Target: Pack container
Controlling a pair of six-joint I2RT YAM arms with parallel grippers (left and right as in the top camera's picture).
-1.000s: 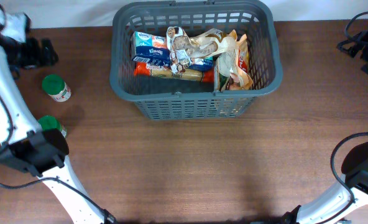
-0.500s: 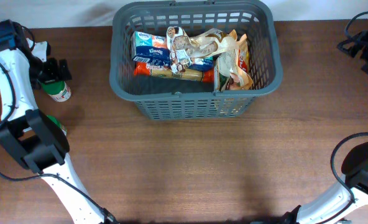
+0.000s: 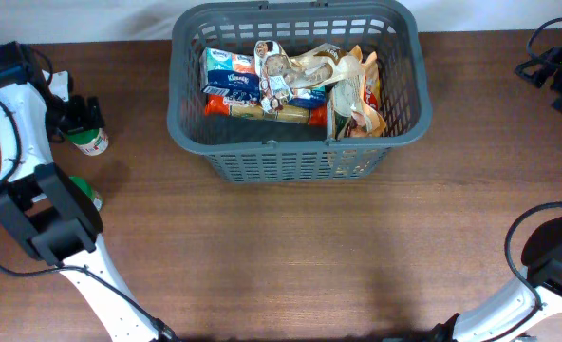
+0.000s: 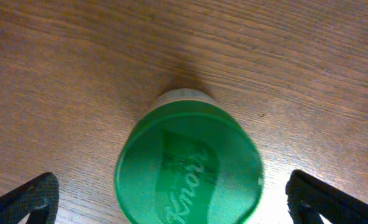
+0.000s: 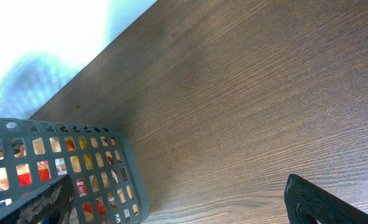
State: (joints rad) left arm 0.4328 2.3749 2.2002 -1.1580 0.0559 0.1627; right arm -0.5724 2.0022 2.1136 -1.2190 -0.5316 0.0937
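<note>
Basket (image 3: 290, 163) sits at the upper centre of the overhead view, holding groceries (image 3: 281, 81). Left claw (image 4: 184, 208) is spread wide around 1 green-lidded jar (image 4: 187, 155). Right claw (image 5: 184, 202) is also spread.

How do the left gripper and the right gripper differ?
The left gripper hovers over a green-lidded Knorr jar, a finger each side; the right gripper over bare table. The left stands left of the grey basket, the right on its other side. Both are open, empty.
</note>
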